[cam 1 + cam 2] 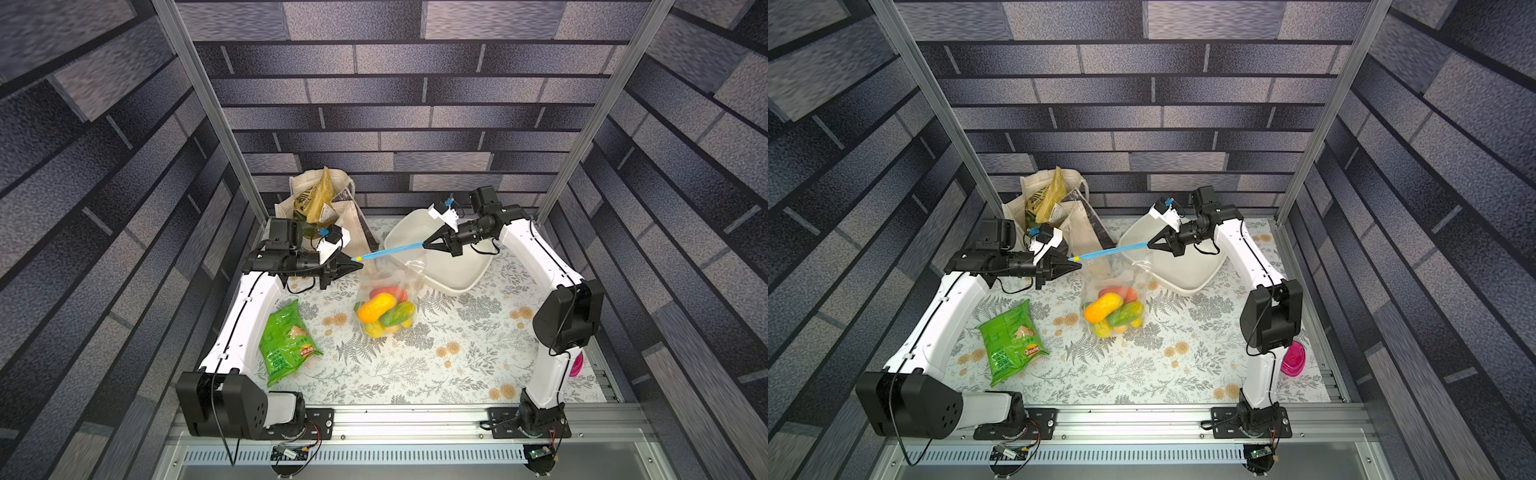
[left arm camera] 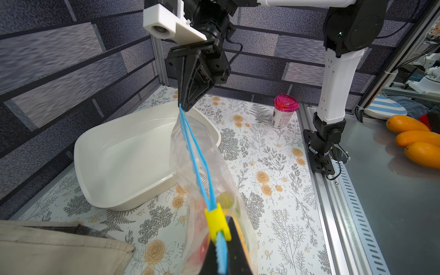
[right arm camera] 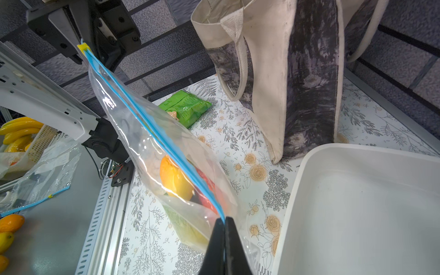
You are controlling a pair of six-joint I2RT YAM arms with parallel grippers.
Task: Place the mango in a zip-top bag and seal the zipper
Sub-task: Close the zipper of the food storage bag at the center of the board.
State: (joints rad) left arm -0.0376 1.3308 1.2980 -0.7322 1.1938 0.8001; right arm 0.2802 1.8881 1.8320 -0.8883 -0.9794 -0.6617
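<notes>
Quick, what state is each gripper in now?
Left gripper: shut on the zipper, at its yellow slider end.
Right gripper: shut on the zipper's other end.

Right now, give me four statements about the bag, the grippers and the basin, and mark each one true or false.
1. The left gripper and right gripper each pinch an end of the zipper. True.
2. The yellow slider sits at the right gripper's end. False: it is at the left gripper.
3. The white basin holds the fruit. False: it is empty; the fruit is in the zip-top bag.
4. The green crisp packet lies on the table. True.
</notes>
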